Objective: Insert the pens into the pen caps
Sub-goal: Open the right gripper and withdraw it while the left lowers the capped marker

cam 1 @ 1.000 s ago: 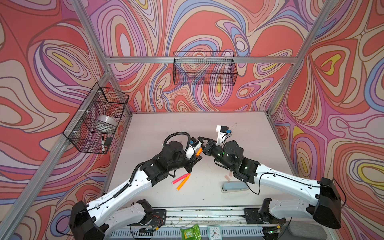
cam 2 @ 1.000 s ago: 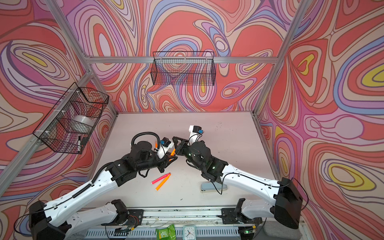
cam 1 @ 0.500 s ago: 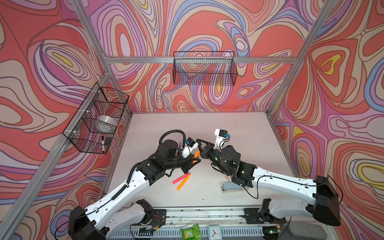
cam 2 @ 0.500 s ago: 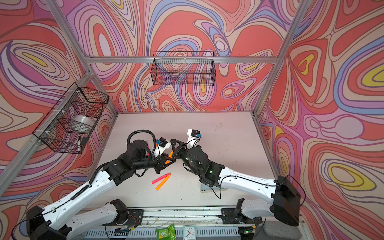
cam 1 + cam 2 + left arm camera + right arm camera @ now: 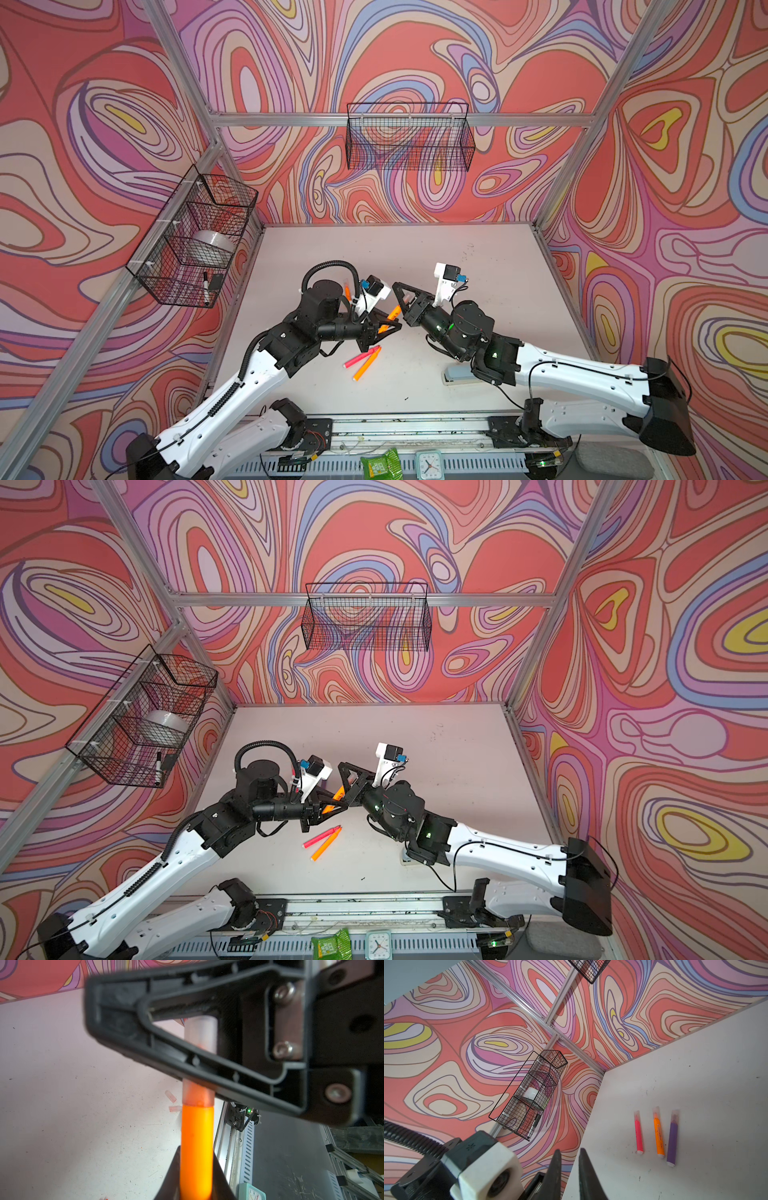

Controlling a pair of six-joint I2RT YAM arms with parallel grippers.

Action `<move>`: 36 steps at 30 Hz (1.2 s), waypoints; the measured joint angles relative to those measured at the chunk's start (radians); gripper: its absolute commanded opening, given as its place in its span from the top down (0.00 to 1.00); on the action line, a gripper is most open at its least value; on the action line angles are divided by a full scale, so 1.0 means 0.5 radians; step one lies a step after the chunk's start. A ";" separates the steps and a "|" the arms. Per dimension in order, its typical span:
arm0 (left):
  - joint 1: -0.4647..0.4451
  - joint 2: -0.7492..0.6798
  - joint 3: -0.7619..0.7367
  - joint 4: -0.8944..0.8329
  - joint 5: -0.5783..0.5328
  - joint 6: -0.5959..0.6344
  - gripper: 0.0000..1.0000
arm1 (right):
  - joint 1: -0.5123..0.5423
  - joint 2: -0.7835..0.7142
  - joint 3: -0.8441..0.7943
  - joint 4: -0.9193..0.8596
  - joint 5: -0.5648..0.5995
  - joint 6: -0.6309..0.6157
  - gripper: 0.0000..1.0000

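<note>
Pale tabletop (image 5: 478, 270) below; the left gripper (image 5: 388, 326) pinches an orange pen (image 5: 196, 1147), its tip (already seated) inside a translucent cap (image 5: 200, 1034) clamped by the right gripper (image 5: 400, 291), just beyond the left fingertips.

- Both top views are bright and evenly lit, seemingly from overhead; the arms (image 5: 582, 374) cast only faint, soft shadows on the worktop (image 5: 498, 257).
- Wide-angle distortion bends and splays the frame bars (image 5: 291, 119) toward the edges.
- Left wrist view: the right claw (image 5: 99, 1012) is blurred, the pen cap (image 5: 200, 1034) milky-soft and the orange pen (image 5: 197, 1142) glowing oversaturated; specks on the worktop behind are sharp.
- Right wrist view: the camera housing (image 5: 483, 1169) at lower left is out of focus; the wall pattern (image 5: 446, 1064) is crisp.
</note>
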 measured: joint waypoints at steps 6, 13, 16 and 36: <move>0.085 -0.015 -0.109 0.240 -0.266 -0.039 1.00 | 0.084 -0.011 0.058 -0.363 0.027 -0.043 0.45; 0.156 0.053 -0.295 0.513 -0.697 -0.152 1.00 | 0.139 -0.115 0.040 -0.838 0.126 -0.095 0.31; 0.156 0.222 -0.338 0.519 -0.836 -0.198 1.00 | 0.133 -0.280 -0.018 -0.943 0.209 -0.079 0.31; 0.156 1.534 0.206 0.200 -1.447 -0.470 1.00 | 0.065 -0.484 -0.209 -1.427 0.445 0.153 0.26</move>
